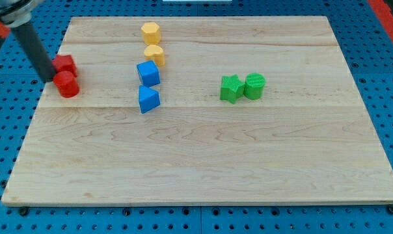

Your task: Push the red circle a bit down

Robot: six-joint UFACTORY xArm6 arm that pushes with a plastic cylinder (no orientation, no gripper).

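Observation:
The red circle (67,85) lies near the board's left edge, touching a second red block (65,64) just above it, whose shape I cannot make out. My tip (51,76) comes down from the view's top left and sits at the left side of the two red blocks, against or very close to the red circle's upper left.
A yellow hexagon (150,31) and a yellow rounded block (155,54) stand at the top centre. Below them are a blue cube (148,73) and a blue triangle (148,99). A green star (231,88) and a green circle (254,86) touch at the centre right. The wooden board (203,162) ends close left of the red blocks.

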